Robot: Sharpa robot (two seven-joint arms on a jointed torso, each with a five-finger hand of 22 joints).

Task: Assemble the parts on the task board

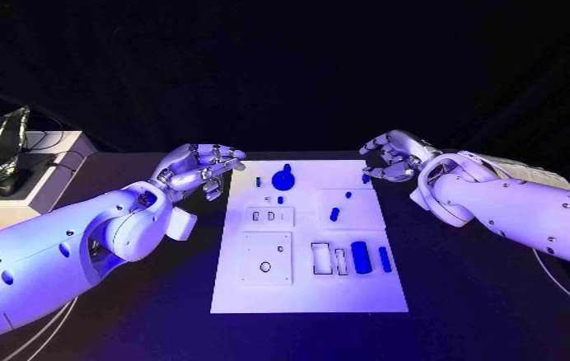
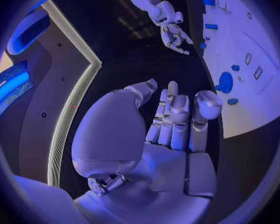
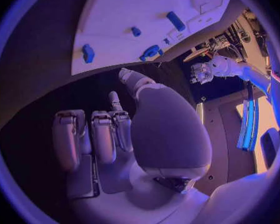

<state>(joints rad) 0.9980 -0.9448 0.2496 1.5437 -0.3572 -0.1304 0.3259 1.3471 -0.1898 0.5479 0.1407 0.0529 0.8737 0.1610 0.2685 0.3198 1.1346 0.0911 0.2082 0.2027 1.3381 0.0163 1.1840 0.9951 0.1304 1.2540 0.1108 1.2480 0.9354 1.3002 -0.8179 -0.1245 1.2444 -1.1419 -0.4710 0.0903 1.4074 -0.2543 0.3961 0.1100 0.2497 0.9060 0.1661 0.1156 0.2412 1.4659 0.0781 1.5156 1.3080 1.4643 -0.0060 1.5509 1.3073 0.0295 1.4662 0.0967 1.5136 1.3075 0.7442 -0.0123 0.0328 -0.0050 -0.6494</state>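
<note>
1. Two white arms reach in over the black bench (image 1: 475, 311), one from each side edge. These are the biggest things here.
2. One task board (image 1: 308, 295) lies flat in the middle of the bench. It is a white plate, and it runs from near the far edge toward the near edge.
3. Two silver hands hang above the bench, one at each far corner of the board. The left hand (image 1: 199, 168) is just beside the board's far left corner. Its fingers are curled in and it holds nothing. The right hand (image 1: 392, 159) is just beside the far right corner. Its fingers are curled in too, and it holds nothing.
4. About seven blue parts lie on the board. The round blue part (image 1: 284, 180) near the far edge is one of the biggest. So is the fat blue bar (image 1: 360, 257) near the right edge, with a thin blue bar (image 1: 384, 257) just beside it. A small blue peg (image 1: 335, 213) lies in the middle. The other bits are too tiny to count for sure.
5. I think no part has been picked up yet, so the job looks like it is just starting.
6. Next, I think one hand must open, go down to a part, and pinch it gently. A small blue part is nearest to each hand.
</note>
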